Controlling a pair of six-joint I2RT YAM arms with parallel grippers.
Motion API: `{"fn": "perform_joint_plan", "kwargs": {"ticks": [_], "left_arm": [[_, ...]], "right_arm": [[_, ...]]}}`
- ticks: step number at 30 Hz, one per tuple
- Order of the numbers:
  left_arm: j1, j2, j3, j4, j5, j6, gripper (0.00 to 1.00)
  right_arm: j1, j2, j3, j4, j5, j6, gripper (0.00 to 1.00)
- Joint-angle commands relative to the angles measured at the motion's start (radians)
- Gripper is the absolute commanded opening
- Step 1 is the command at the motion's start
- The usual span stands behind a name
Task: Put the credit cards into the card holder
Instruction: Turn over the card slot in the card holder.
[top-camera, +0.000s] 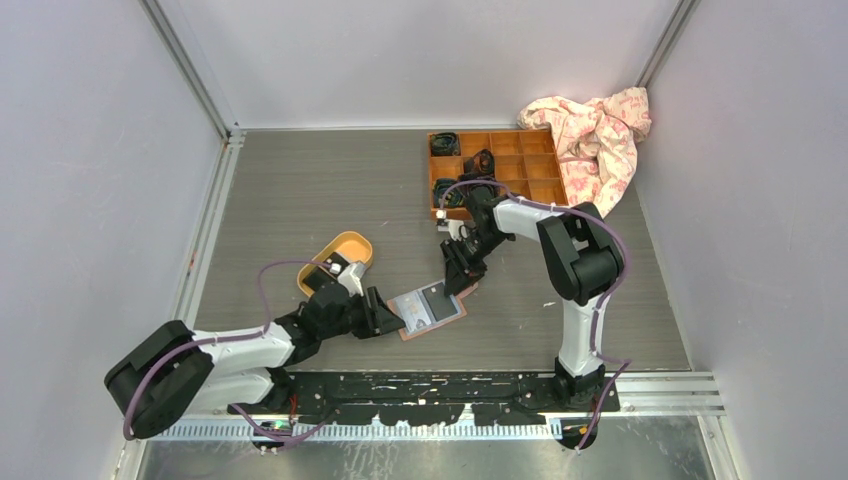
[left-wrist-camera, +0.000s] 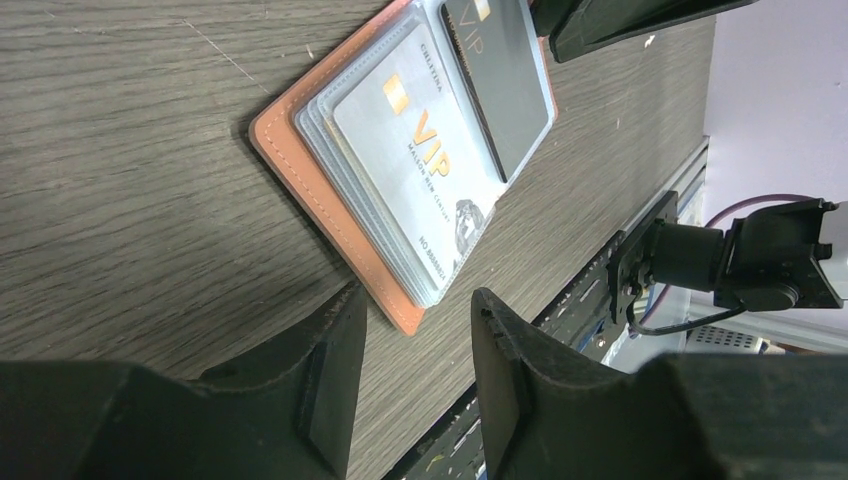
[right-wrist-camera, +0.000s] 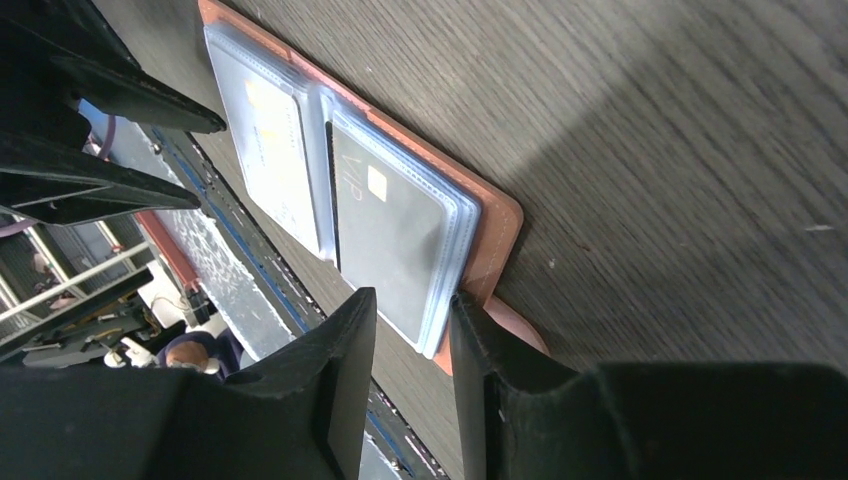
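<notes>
Grey wood-grain table (top-camera: 300, 200), walled by pale panels, seen from above and from both wrists. At left, a yellow tray (top-camera: 348, 248) lies just behind the left gripper (top-camera: 393, 321). Its jaws stand apart, holding nothing, with the holder's near-left corner just ahead of the gap. At centre, the card holder (top-camera: 432, 308) lies open and flat on the table between the two grippers. A white card (left-wrist-camera: 420, 170) sits in the left clear sleeve and a black card (left-wrist-camera: 500, 80) in the right one. To the right, the right gripper (top-camera: 453, 283) hangs over the holder's far edge, jaws narrowly parted, with a sleeve corner at the gap and no clamp evident. Further right stand a wooden box (top-camera: 495, 170) and a crumpled cloth (top-camera: 598, 135). Judged from these views, both visible cards are already sleeved. Any further card is out of sight, and what remains appears to be release and withdrawal.
</notes>
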Motion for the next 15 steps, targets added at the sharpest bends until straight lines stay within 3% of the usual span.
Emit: {"fn": "perform_joint_plan", "kwargs": {"ticks": [1,15], "left_arm": [[-0.007,0.016,0.038,0.055,-0.01,0.026,0.44],[-0.012,0.056,0.055,0.056,-0.01,0.032,0.43]], "right_arm": [[-0.001,0.008,0.019,-0.013,-0.061,0.003,0.39],[-0.009,-0.004,0.018,-0.017,-0.199,0.009,0.36]]}}
